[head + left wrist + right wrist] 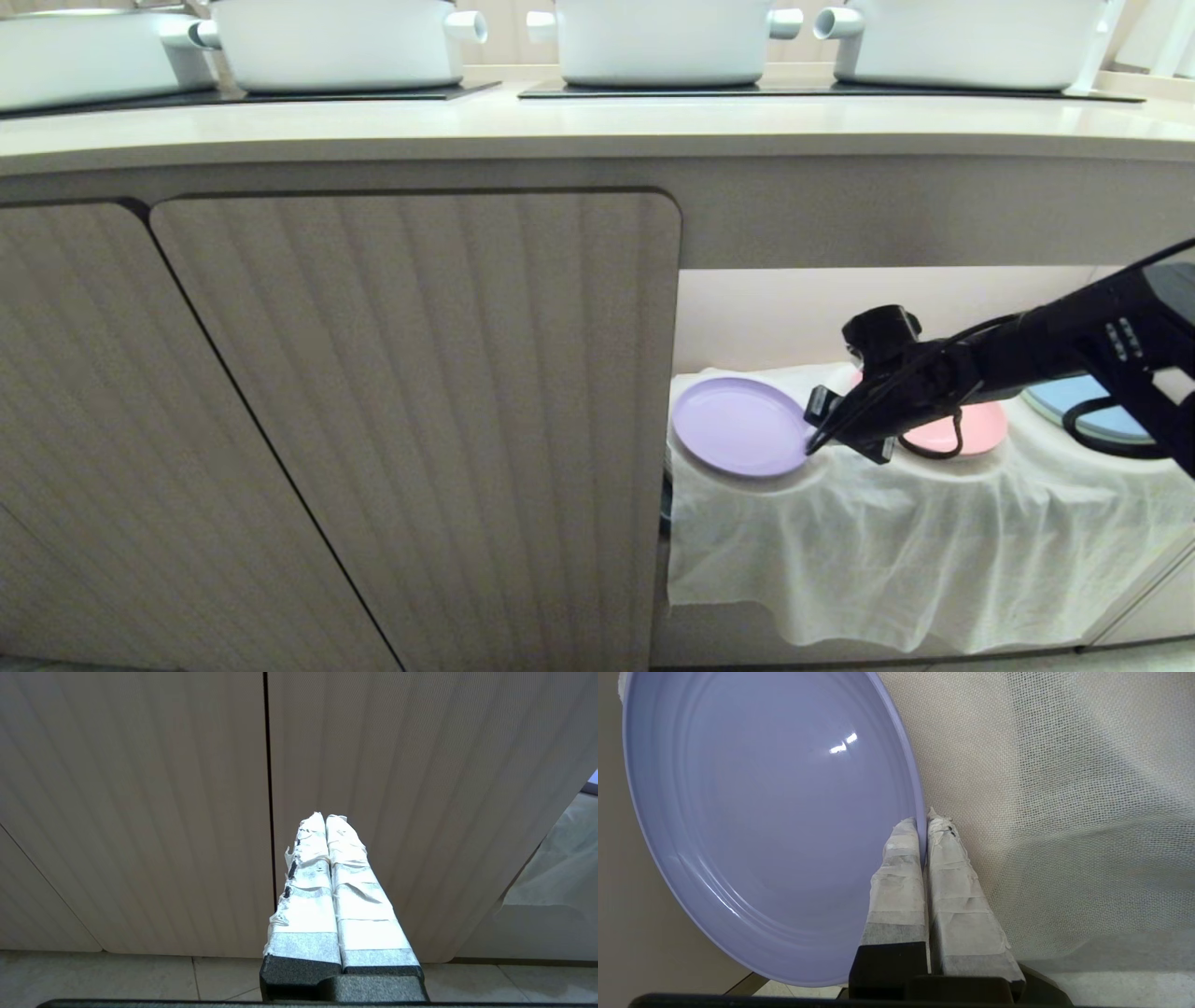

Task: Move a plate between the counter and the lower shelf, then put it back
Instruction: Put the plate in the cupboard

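Your right gripper (923, 826) is pinched on the purple plate (738, 426) by its rim nearest the pink plate (976, 431), plate lying away from it toward the cupboard door (420, 411); left gripper (325, 826) closed, empty.

Lilac plate (738, 427) on lower shelf (934, 485), left end.

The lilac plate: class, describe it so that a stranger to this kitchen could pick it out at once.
Under the counter, right of the ribbed doors, is the lower shelf, draped in white cloth. Three plates lie there; the plate is leftmost. It alone is lilac, beside pink and blue ones, its rim pinched by the right gripper.
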Controlling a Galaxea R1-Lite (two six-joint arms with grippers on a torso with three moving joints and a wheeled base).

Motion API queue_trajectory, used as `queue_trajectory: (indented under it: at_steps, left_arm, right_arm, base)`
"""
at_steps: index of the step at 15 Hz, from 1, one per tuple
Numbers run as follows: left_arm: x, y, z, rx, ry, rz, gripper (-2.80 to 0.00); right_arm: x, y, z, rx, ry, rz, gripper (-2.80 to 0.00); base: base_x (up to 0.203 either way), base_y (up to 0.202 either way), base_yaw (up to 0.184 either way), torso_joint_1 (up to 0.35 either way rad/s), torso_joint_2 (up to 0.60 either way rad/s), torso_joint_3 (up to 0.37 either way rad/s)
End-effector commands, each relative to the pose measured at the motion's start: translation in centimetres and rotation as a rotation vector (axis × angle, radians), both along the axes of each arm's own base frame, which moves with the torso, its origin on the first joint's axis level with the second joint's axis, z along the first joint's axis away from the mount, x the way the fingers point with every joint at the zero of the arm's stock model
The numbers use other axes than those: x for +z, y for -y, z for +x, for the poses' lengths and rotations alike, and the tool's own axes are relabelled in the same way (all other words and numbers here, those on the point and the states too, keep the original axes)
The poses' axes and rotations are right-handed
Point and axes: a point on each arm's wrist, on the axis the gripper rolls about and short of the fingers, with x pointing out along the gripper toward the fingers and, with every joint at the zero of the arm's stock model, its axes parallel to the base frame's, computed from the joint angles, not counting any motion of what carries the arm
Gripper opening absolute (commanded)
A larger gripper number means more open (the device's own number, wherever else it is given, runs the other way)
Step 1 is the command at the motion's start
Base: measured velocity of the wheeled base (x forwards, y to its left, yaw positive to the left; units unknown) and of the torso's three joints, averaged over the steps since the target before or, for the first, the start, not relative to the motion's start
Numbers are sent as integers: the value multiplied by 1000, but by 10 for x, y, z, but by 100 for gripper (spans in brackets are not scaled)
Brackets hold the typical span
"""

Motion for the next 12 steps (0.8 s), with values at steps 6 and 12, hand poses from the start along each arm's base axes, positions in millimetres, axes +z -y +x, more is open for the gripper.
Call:
queue_trajectory:
  at_steps: [6, 12]
  left_arm:
    - [0, 0, 0, 1, -1, -1, -280]
    - [0, 0, 0, 2, -1, -1, -280]
  right_arm:
    - [-1, 0, 0, -27, 5, -31, 0]
    - [2, 1, -1, -32, 9, -35, 0]
  base:
    - [0, 0, 0, 0, 0, 0]
    - [0, 0, 0, 0, 0, 0]
